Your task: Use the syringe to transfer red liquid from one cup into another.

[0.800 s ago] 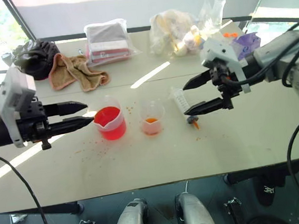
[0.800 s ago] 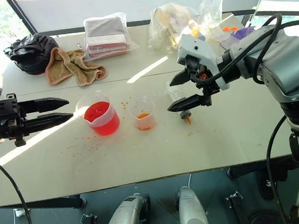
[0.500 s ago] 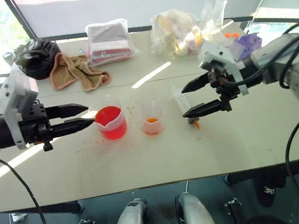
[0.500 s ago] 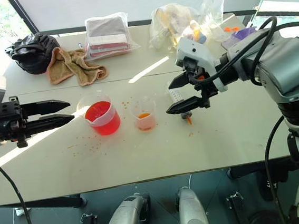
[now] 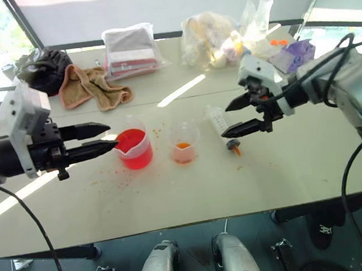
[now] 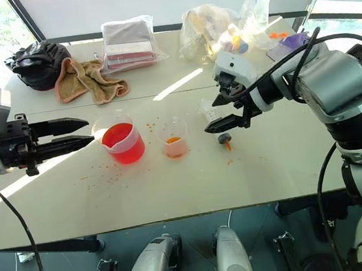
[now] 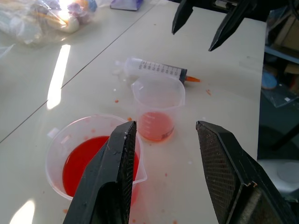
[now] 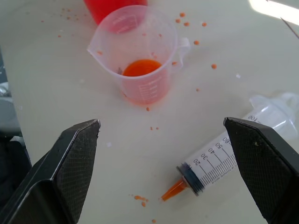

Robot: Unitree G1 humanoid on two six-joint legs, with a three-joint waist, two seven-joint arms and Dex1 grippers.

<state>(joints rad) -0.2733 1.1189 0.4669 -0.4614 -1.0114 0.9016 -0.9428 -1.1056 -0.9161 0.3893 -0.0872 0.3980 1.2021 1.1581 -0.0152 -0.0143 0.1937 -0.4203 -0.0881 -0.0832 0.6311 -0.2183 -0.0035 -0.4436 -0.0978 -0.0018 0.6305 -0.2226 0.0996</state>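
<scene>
The syringe (image 5: 221,124) is lying flat on the table (image 5: 174,194), with its orange tip (image 8: 174,189) pointed at the near edge. It is not held by anything. It lies just to the right of the small cup (image 5: 184,142), close but not touching. This cup has only a little orange-red at the bottom, so it is likely the one to be filled. On the other side of the small cup, near it, stands the red cup (image 5: 133,148) with the spout, and the red liquid (image 7: 88,158) fills a good part of it.

The right tool (image 5: 242,115) is held just above the syringe with its two black fingers spread wide. It is probably placed there so the barrel can be grabbed next. The left tool (image 5: 96,138) is held level just left of the red cup, its fingers apart and holding nothing. It may be there to keep that cup steady.

Small red drops are scattered on the table around the small cup. In front of it, toward the near edge, there is plenty of bare table. Behind it, well apart, a towel (image 5: 90,85) and some plastic bags (image 5: 207,37) are kept by the far edge. The two cups stand close together, so care is needed not to knock them.
</scene>
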